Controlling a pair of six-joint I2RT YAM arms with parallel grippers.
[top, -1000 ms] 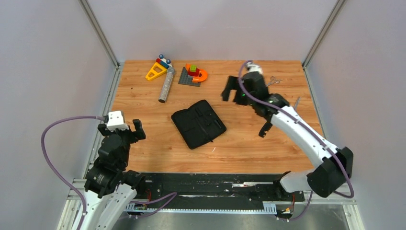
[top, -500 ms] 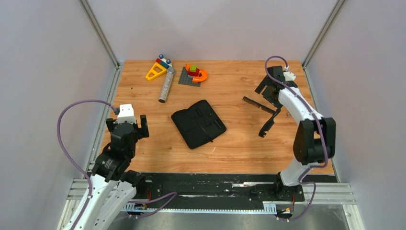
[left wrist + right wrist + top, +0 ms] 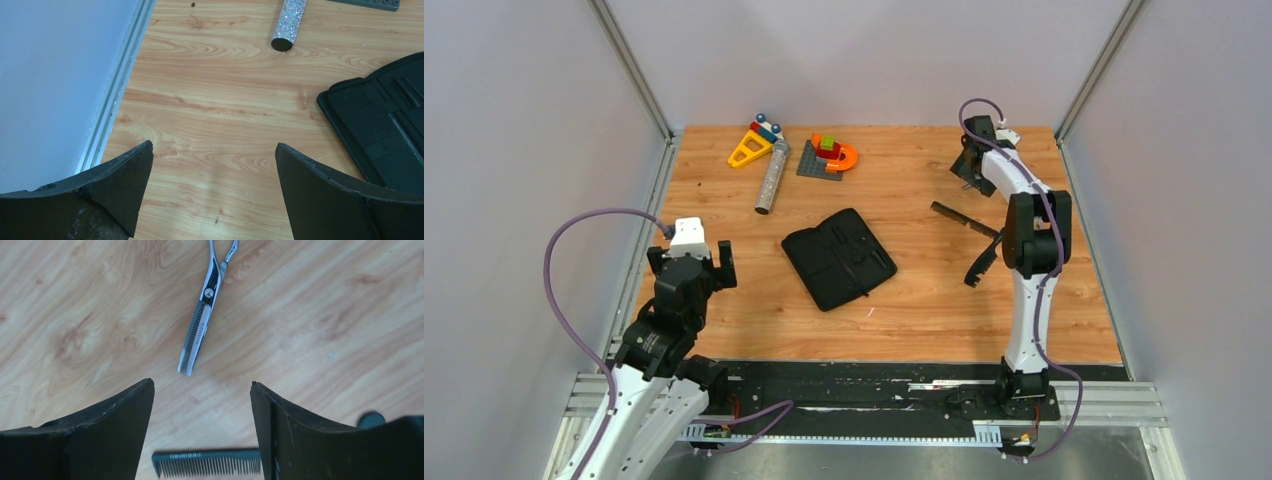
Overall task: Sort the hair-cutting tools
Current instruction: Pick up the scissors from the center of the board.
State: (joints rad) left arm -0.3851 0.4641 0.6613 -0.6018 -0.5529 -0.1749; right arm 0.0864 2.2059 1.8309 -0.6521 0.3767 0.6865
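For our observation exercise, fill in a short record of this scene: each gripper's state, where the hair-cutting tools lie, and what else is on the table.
left gripper: open, empty
right gripper: open, empty, scissors just ahead of its fingers
scissors: lying flat, blades closed
long comb: right of the case
shorter comb: on the near side of the long comb
case: black, open, mid-table
other: grey cylinder, toy blocks, far left

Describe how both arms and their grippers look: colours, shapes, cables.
Both arms have white link shells and black joints: left arm, right arm. A purple cable loops to each wrist; the left wrist carries a small white camera block. The left gripper and right gripper have broad, matte black, wedge-shaped fingers with scuffed edges.
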